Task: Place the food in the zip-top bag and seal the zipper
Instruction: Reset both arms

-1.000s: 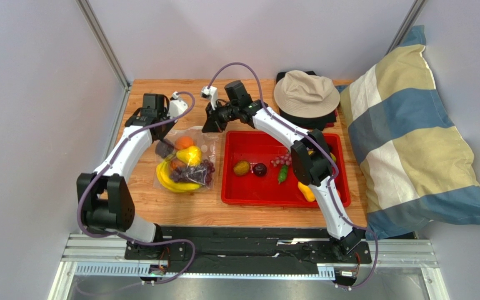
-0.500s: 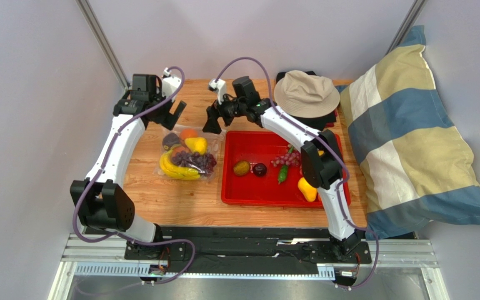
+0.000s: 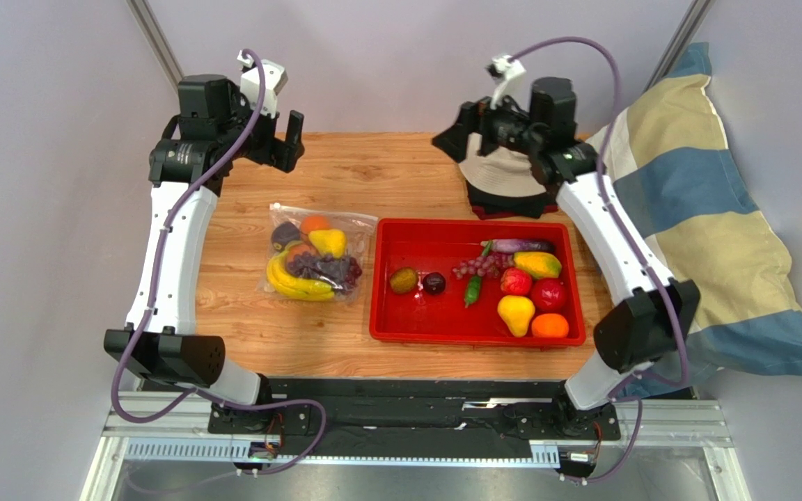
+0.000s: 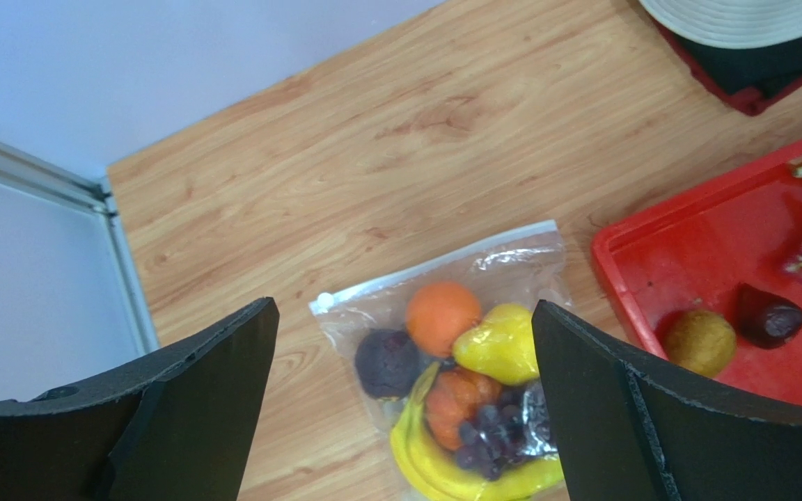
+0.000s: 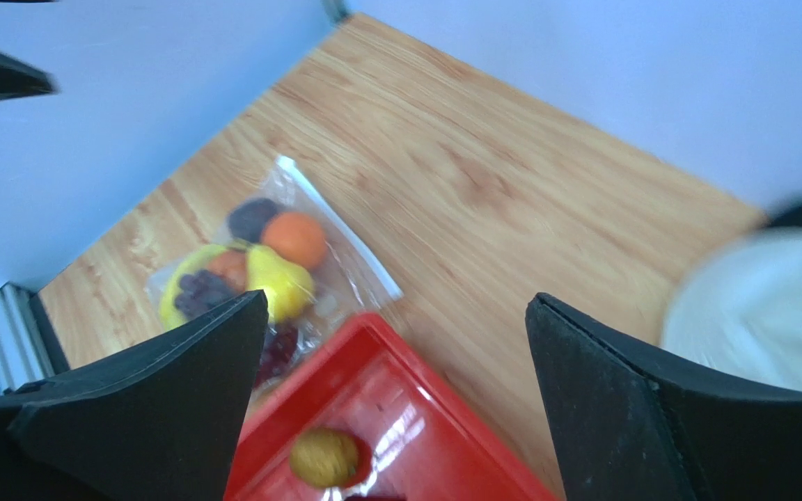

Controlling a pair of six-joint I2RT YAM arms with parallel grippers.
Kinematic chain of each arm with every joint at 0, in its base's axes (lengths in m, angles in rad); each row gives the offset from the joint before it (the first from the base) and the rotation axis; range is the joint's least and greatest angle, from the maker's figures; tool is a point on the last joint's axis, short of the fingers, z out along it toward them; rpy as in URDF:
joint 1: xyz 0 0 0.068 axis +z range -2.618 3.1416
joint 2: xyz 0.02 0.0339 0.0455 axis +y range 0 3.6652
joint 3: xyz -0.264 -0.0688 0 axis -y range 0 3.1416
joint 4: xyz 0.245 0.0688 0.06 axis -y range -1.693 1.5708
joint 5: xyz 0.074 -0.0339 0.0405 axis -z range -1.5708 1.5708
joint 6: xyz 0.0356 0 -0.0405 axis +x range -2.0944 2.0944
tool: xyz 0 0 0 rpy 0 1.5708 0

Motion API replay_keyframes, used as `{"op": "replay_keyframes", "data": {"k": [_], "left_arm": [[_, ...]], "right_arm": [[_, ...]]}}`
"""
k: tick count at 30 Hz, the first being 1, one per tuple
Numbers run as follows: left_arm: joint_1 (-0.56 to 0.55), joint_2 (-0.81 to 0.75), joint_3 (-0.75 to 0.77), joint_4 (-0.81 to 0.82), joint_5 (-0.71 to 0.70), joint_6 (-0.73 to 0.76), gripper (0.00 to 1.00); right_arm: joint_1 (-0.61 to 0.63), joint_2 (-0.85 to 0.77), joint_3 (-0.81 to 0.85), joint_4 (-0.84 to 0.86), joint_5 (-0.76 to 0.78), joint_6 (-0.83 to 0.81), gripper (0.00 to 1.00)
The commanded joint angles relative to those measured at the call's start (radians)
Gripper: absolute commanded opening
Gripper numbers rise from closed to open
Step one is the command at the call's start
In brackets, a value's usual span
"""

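The zip-top bag (image 3: 359, 234) lies flat on the wooden table, left of the red tray. Inside it are a banana bunch (image 3: 295, 287), an orange (image 3: 316, 223), a yellow fruit (image 3: 329, 242), dark grapes (image 3: 338, 272) and a dark plum (image 3: 286, 232). The zipper (image 4: 426, 268) runs along the bag's far edge; I cannot tell whether it is sealed. My left gripper (image 3: 282, 146) hangs open high above the bag (image 4: 525, 261), holding nothing. My right gripper (image 3: 466, 130) is open and empty too, raised at the back near the hat. The right wrist view looks across the table.
The red tray (image 3: 573, 280) holds more food: a brownish fruit (image 3: 404, 280), a dark plum (image 3: 433, 283), grapes (image 3: 468, 267), a yellow pear (image 3: 516, 312), an orange (image 3: 550, 326) and others. A beige hat (image 3: 499, 172) lies at the back. A checked pillow (image 3: 688, 230) fills the right side.
Both grippers opened and let go at the bag's far edge, then rose. The left arm went up and back. The right arm swung right towards the hat.
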Motion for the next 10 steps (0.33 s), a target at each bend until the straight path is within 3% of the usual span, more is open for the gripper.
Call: {"op": "replay_keyframes", "data": {"k": [1, 5, 10], "left_arm": [[0.001, 0.014, -0.042, -0.027, 0.075, -0.072, 0.99], [0.001, 0.026, -0.113, 0.009, 0.066, -0.118, 0.99], [0.001, 0.051, -0.148, 0.036, 0.054, -0.157, 0.99]], "right_arm": [[-0.099, -0.124, -0.233, -0.073, 0.078, 0.062, 0.99], [-0.16, -0.279, -0.391, -0.08, 0.112, 0.028, 1.0], [-0.205, -0.354, -0.491, -0.084, 0.121, 0.004, 1.0]]}}
